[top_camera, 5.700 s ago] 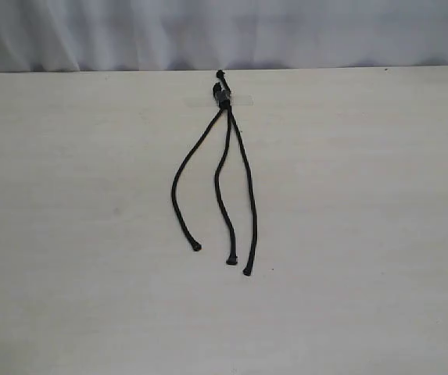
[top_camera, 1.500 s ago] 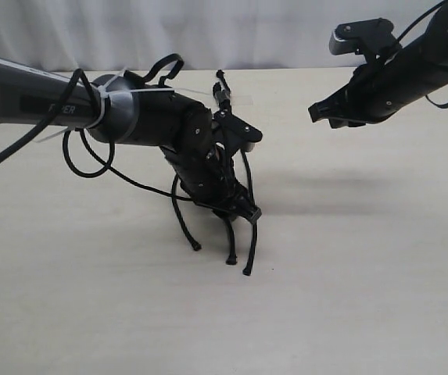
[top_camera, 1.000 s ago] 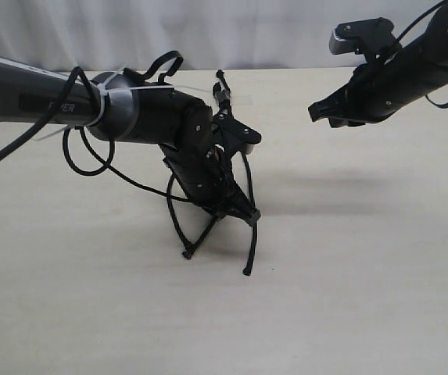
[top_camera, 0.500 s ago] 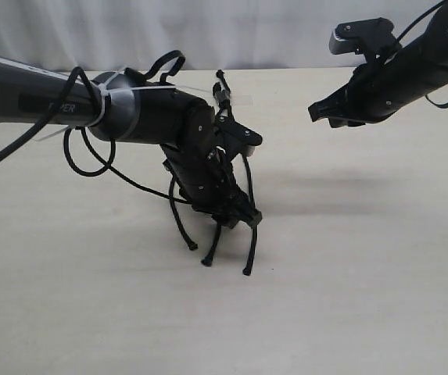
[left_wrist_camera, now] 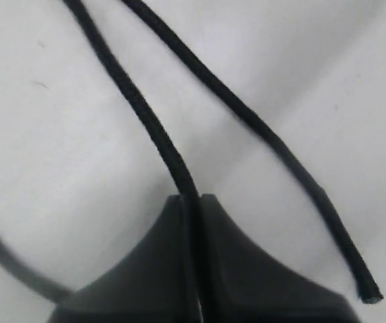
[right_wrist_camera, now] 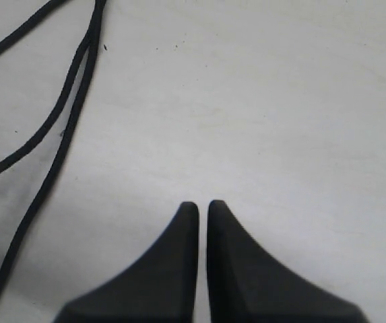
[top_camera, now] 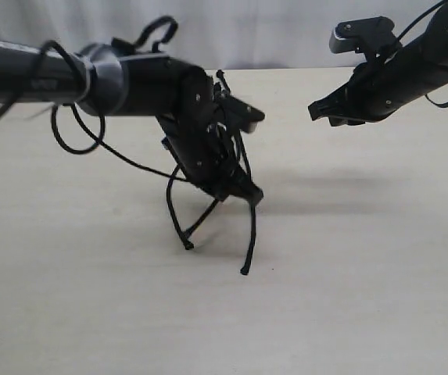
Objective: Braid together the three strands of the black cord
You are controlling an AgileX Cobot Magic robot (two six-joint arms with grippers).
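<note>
The black cord lies on the pale table, its knotted head [top_camera: 220, 76] peeking out behind my left arm. My left gripper [top_camera: 249, 197] [left_wrist_camera: 193, 198] is shut on the middle strand [top_camera: 204, 221] [left_wrist_camera: 139, 108], whose free end slants down-left to touch the left strand's tip [top_camera: 187, 245]. The left strand [top_camera: 170, 205] curves beside it. The right strand [top_camera: 251, 238] [left_wrist_camera: 280, 151] hangs straight down to its tip. My right gripper [top_camera: 315, 112] [right_wrist_camera: 202, 204] hovers above the table at the right, shut and holding nothing. Three strands [right_wrist_camera: 71, 101] cross its wrist view's left side.
Glossy black cables [top_camera: 75, 137] loop off the left arm over the table's left side. The table's far edge [top_camera: 302, 69] meets a pale curtain. Bare tabletop [top_camera: 364, 273] lies in front and to the right.
My left arm has lowered and turned, swinging the middle strand's free end leftwards until it meets the left strand's tip. The right arm has moved in over the table and lower.
</note>
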